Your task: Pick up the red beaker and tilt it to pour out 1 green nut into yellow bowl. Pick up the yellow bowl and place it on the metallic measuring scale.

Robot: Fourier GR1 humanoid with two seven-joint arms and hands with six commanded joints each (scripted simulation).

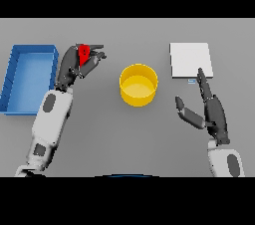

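The red beaker (83,53) sits in my left hand (77,64), whose fingers and thumb are curled round it, left of the yellow bowl (139,85). The beaker is mostly hidden by the fingers; I cannot make out a green nut. The bowl stands at the table's middle and looks empty. The metallic measuring scale (191,59), a pale square plate, lies at the back right. My right hand (214,112) is open, fingers straight and pointing toward the scale's near edge, thumb spread toward the bowl.
A blue tray (14,77) with raised walls lies along the left edge, just beside my left forearm. Bare grey table separates the bowl from the scale and from my right hand.
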